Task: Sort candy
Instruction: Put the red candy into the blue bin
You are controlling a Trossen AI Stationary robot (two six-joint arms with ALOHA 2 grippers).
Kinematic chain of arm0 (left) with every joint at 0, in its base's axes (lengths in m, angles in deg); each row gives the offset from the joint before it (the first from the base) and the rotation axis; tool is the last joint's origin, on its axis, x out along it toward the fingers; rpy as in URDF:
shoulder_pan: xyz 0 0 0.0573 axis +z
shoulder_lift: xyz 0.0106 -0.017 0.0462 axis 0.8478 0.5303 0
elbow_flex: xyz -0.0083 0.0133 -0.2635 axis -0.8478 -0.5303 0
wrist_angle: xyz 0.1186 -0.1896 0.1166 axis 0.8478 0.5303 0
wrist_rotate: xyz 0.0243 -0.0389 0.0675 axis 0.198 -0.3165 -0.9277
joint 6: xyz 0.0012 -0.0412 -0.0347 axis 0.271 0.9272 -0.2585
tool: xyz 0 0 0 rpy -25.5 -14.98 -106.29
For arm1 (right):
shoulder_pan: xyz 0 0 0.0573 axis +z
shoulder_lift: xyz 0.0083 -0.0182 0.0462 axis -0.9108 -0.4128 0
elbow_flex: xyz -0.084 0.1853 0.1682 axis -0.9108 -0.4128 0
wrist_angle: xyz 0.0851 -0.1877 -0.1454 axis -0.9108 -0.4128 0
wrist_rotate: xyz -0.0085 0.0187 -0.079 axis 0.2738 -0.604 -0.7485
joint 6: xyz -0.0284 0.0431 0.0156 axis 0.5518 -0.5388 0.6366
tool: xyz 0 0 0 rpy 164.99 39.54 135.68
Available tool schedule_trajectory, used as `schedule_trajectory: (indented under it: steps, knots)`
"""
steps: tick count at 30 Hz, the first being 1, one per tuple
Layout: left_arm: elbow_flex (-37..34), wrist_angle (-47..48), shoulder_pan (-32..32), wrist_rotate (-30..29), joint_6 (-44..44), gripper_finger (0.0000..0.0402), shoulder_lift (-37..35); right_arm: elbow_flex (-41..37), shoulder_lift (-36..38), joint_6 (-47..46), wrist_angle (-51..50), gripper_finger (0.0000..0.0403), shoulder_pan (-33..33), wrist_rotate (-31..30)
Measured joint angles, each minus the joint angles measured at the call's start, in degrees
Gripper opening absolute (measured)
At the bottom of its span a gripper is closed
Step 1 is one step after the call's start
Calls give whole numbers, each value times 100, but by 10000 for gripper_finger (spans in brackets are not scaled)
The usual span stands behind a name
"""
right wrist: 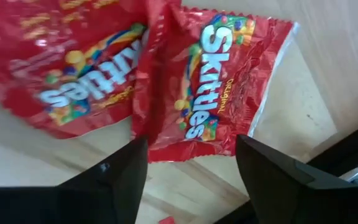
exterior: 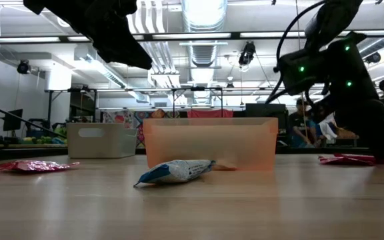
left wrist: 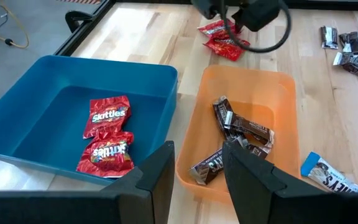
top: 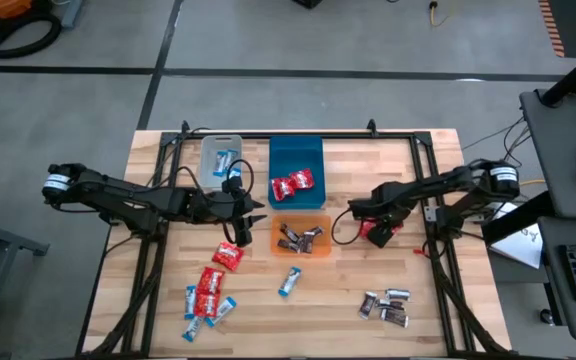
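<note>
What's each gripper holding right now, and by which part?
Nothing. The left gripper is open and empty over the blue bin and orange bin. The right gripper is open just above a red Skittles pack, not clamped.

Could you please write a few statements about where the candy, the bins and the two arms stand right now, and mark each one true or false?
1. The blue bin holds two red-wrapped candies. True.
2. The orange bin is empty. False: several dark brown-silver candies lie in it.
3. The right tool is open over red Skittles packets on the table. True.
4. A blue-and-white candy lies inside the orange bin. False: it lies on the table beside the bin.
5. The left tool is shut on a candy. False: it is open and holds nothing, near the blue and orange bins.
</note>
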Motion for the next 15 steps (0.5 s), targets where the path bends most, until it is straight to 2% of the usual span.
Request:
schedule_trajectory:
  steps: [3,9,15]
  knots:
    - [0,-19,0,0,-34,119,0,3,-204,242,69,249,-153,8]
    - [0,-23,1,0,-34,119,0,25,-530,910,310,249,-487,195]
    - [0,-20,-1,0,-34,119,0,9,-762,1137,466,225,-702,185]
